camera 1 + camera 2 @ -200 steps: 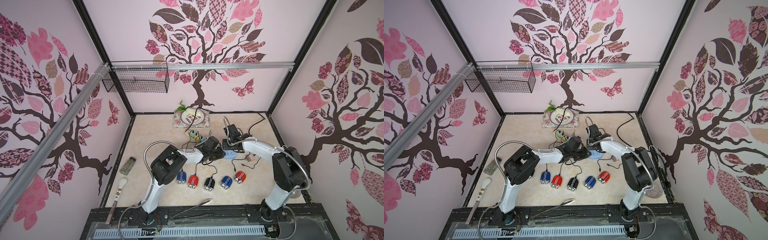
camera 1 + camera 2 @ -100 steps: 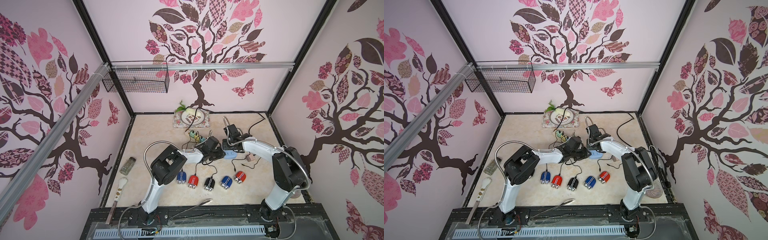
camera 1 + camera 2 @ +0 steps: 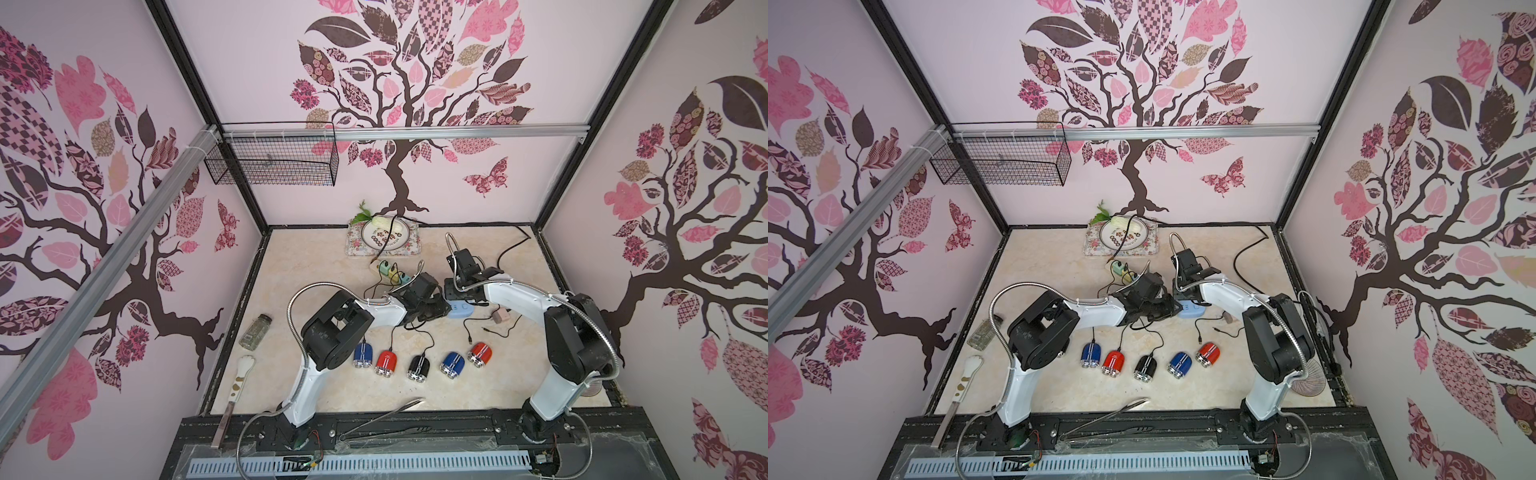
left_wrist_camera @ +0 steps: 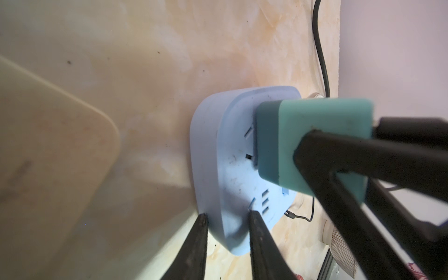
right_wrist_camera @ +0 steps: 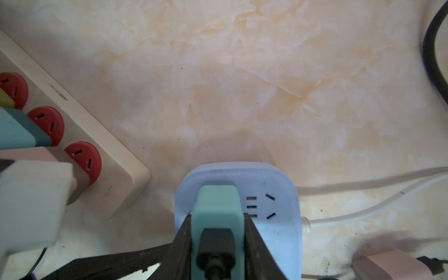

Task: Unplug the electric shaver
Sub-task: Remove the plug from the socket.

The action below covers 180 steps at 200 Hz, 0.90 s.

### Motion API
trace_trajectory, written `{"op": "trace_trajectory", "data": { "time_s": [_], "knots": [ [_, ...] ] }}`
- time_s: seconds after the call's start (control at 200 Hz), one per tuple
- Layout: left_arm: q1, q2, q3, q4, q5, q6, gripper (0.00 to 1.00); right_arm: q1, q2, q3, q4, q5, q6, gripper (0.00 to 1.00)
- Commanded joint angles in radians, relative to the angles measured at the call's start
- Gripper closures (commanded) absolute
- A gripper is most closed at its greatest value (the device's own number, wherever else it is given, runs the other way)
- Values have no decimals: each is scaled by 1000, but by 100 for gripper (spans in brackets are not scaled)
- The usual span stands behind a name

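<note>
Scene unchanged: left gripper (image 4: 228,215) pinches blue socket (image 4: 213,145), right gripper (image 5: 217,215) pinches teal plug (image 5: 217,201).

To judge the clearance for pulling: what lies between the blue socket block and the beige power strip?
Nothing: in the right wrist view only bare marble tabletop separates the blue socket block from the beige power strip at its end.

the plug (image 5: 217,206) is teal, the socket block (image 5: 281,206) pale blue. the power strip (image 5: 116,174) is cream with 3 red sockets (image 5: 83,160). the tabletop (image 5: 242,84) is marbled beige. 2 blue shavers (image 3: 363,354), 2 red shavers (image 3: 386,362) and 1 black shaver (image 3: 419,367) carry white stripes. the walls (image 3: 436,195) are pink with patterned-leaf trees.
</note>
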Motion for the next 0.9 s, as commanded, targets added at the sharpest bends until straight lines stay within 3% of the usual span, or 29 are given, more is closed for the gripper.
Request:
{"op": "trace_trajectory", "data": {
  "time_s": [0.0,0.895],
  "knots": [
    [-5,77,-12,-138,-25,-6,70,33,-7,36,38,-45,9,75],
    [-5,105,-13,-101,7,-49,70,56,15,52,17,-1,-8,76]
  ]
}}
